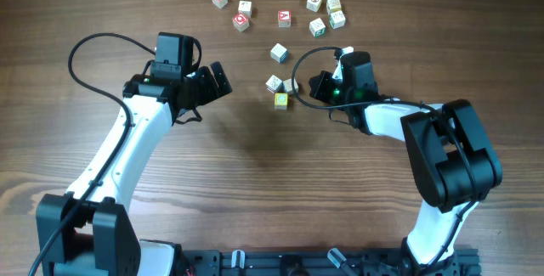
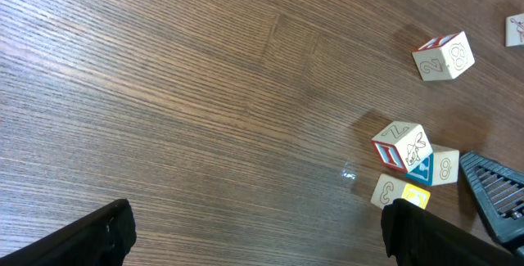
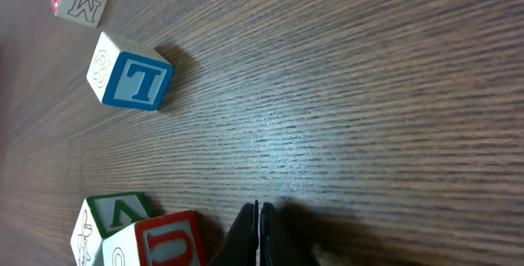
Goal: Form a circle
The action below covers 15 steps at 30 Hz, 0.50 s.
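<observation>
Clustering beside right end effector (image 1: 309, 86): cubes (image 1: 274, 83).

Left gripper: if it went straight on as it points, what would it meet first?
Likely the bare table top, left of the yellow cube, though depth is unclear. Between the fingers only bare table shows.

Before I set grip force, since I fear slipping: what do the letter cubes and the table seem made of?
The letter cubes look like pale wood, matte, with printed coloured letters and borders; soft edges suggest it, though no grain shows clearly. The table shows brown wood grain with a faint sheen, so varnished wood or laminate; I cannot tell which.
</observation>
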Each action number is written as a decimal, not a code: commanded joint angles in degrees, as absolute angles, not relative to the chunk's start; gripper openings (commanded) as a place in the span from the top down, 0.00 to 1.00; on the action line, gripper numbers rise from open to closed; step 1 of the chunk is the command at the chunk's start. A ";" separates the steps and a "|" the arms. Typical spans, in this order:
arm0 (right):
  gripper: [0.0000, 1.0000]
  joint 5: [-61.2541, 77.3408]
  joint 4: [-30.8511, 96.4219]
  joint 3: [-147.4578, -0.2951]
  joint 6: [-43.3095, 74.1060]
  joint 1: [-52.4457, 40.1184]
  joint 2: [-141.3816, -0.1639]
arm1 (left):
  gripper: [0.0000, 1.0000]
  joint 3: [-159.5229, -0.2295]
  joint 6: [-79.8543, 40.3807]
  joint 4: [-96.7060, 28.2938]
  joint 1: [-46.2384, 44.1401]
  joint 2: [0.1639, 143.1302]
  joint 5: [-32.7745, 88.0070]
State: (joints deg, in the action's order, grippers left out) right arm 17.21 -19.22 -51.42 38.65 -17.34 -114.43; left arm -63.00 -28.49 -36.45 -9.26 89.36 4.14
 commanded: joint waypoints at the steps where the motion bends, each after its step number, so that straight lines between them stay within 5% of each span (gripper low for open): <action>1: 0.96 17.85 -14.28 -50.98 39.62 -17.12 -116.66 | 0.00 -62.94 -27.40 -36.47 -9.10 89.30 3.55; 15: 0.95 20.23 3.97 -50.98 40.91 -22.28 -112.51 | 0.00 -62.94 -27.40 -36.47 -9.10 89.30 3.55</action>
State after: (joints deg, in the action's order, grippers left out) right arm 22.00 1.65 -53.41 40.86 -19.62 -109.69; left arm -63.00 -28.49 -36.47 -9.26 89.36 4.14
